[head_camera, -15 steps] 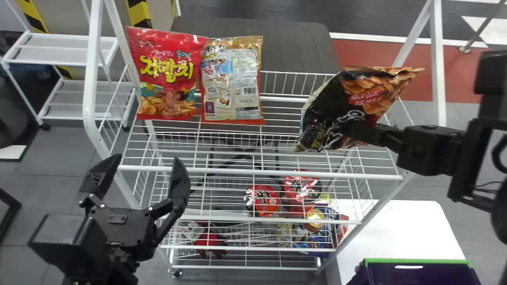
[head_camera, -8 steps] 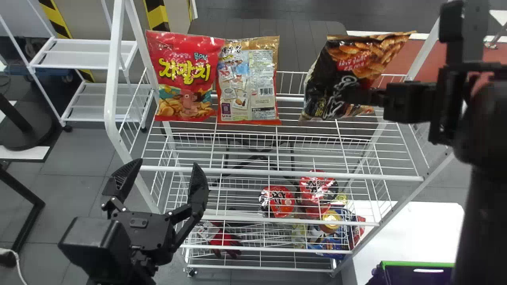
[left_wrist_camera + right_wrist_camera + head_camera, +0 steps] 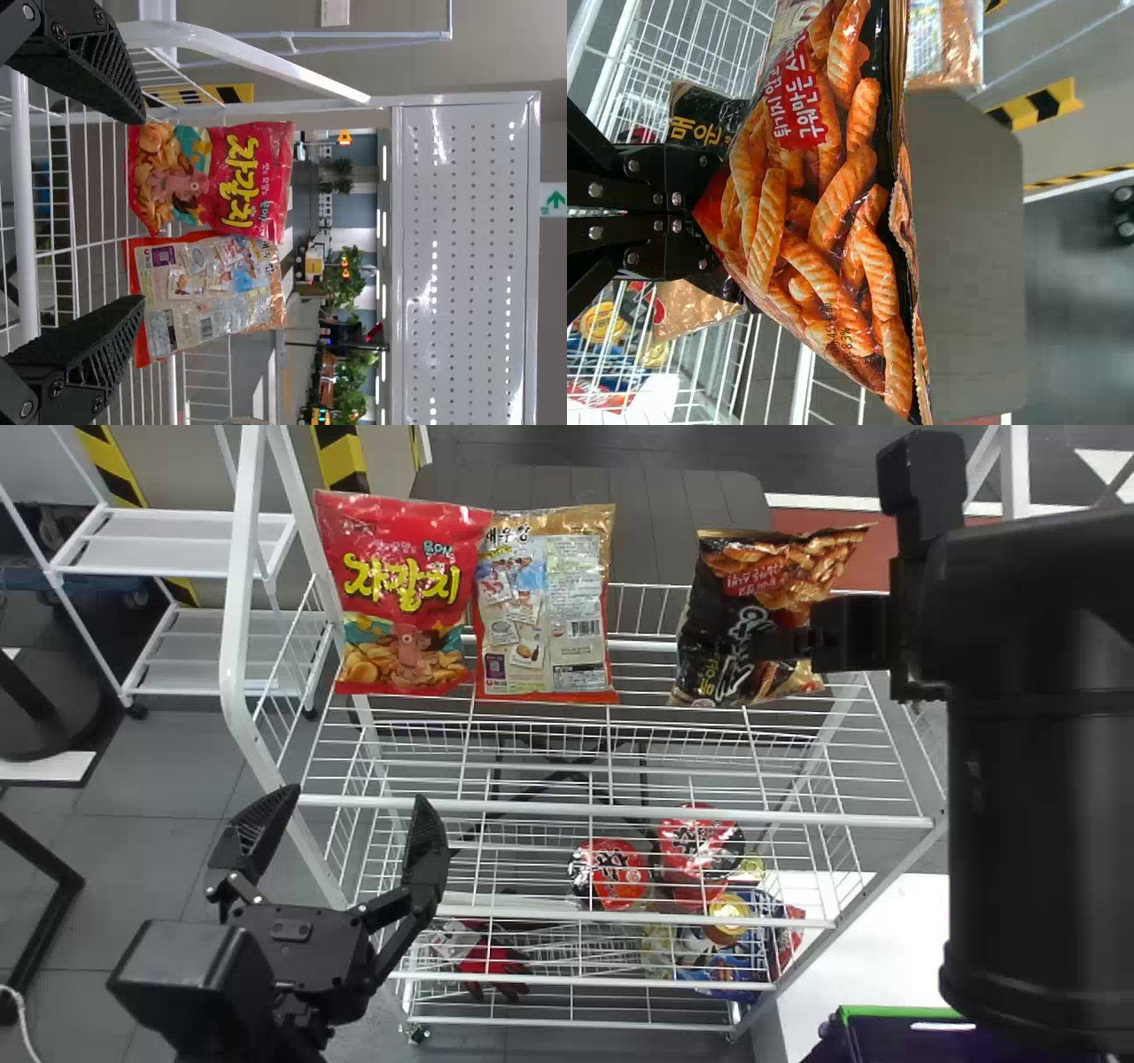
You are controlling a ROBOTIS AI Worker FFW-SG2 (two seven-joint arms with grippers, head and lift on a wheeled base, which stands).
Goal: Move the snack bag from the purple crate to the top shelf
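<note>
- The snack bag (image 3: 775,576) is black, with a picture of twisty orange snacks on it. It is at the right side of the top shelf (image 3: 620,808), near the back.
- The bag's top edge points up and leans a bit to the right. I can't tell if its bottom touches the shelf wires.
- The right pincer (image 3: 793,644) is holding the snack bag. Its fingers are squeezed close together on the front of the bag, and the right wrist view shows the bag pinched there too.
- The left pincer (image 3: 354,802) is wide, with a big gap between its two black fingers. It has nothing in it. It is by the front left part of the rack.
- A red bag (image 3: 403,593) stands up at the back left of the top shelf.
- A gold and white bag (image 3: 545,602) stands just beside the red one. There is a gap between it and the black snack bag.
- Two red round tubs, one on the left (image 3: 609,875) and one on the right (image 3: 700,846), sit close together lower down in the rack.
- Something red like gloves (image 3: 492,961) lies low down on the left.
- The purple crate (image 3: 895,1012) has a green rim and is at the bottom right.
</note>
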